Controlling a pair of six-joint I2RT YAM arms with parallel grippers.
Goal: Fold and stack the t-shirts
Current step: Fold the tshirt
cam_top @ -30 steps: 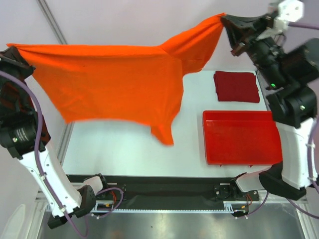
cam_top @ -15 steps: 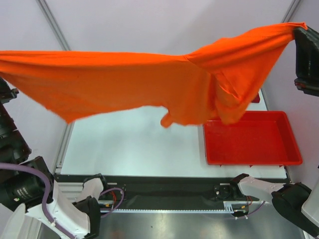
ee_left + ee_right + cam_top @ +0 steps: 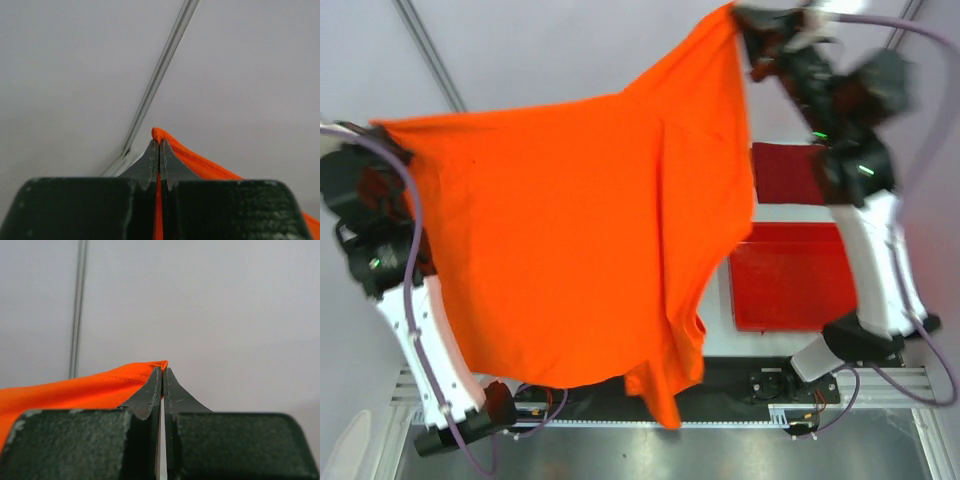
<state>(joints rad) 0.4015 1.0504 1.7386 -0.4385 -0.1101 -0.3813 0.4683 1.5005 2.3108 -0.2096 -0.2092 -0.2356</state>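
2 robot arms hold the orange t-shirt [image 3: 570, 240] aloft, spread between them like a banner. The left gripper [image 3: 159, 150] pinches 1 corner and the right gripper [image 3: 163, 377] another, each with jaws pressed tight on the cloth, apparently so the garment hangs flat before folding. The folded dark red t-shirt [image 3: 785, 172] lies just beyond the red tray [image 3: 790, 290].

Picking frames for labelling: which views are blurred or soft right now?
Top external: right arm motion-smeared, orange t-shirt fairly crisp. Left wrist and right wrist: shirt hem sharp, lighting even, no glare.
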